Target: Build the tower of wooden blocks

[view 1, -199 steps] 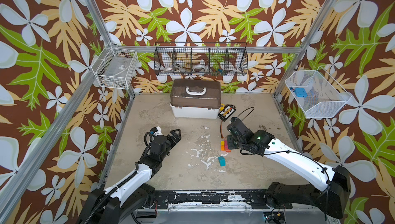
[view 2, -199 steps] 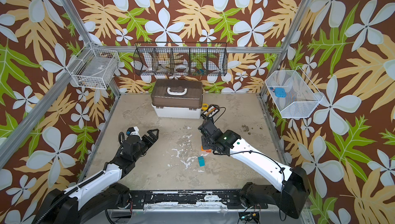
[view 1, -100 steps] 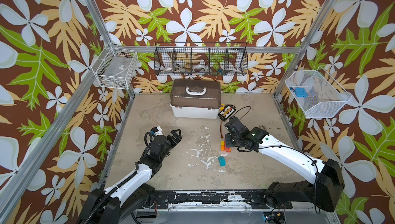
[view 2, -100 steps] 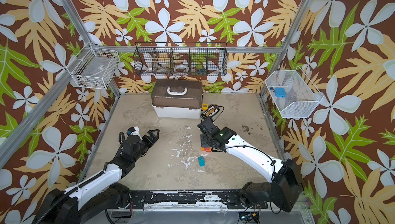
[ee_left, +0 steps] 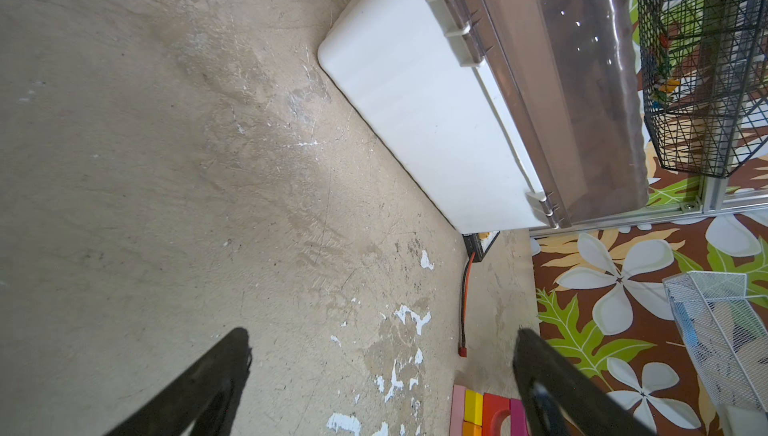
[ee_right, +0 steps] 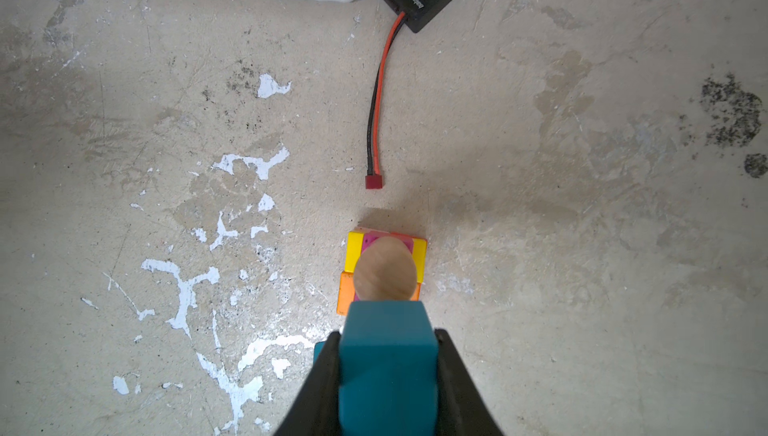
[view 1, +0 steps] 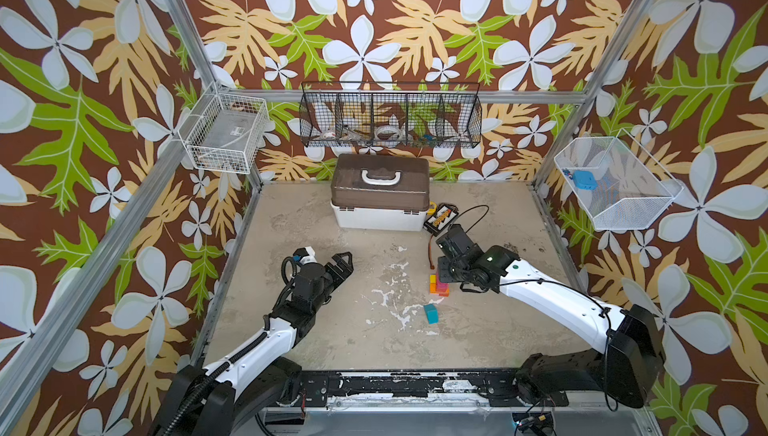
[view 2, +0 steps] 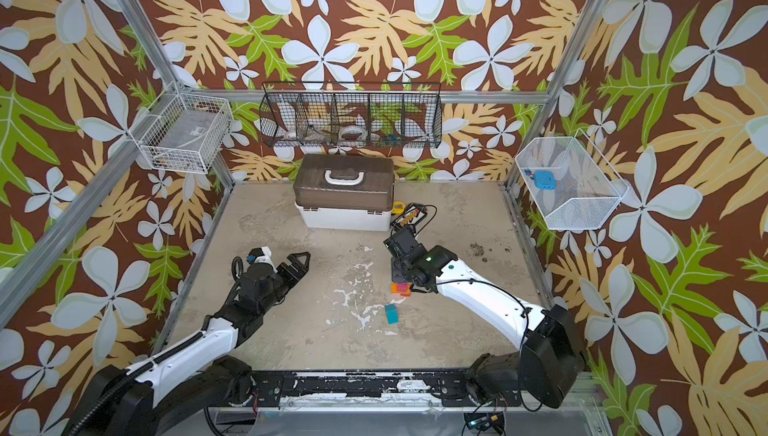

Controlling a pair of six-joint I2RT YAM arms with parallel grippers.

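A teal block (ee_right: 388, 375) is clamped between the narrowed jaws of the right gripper (ee_right: 388, 336), just beside the round tan top of the tower (ee_right: 384, 274); whether the 2 are touching cannot be told. The tower is stood on the table (view 1: 332, 338), with yellow, orange and pink layers seen below. 1 more teal cube (view 1: 431, 313) is seen lying near it. The left gripper (ee_left: 380, 342) is spread wide, with nothing held.
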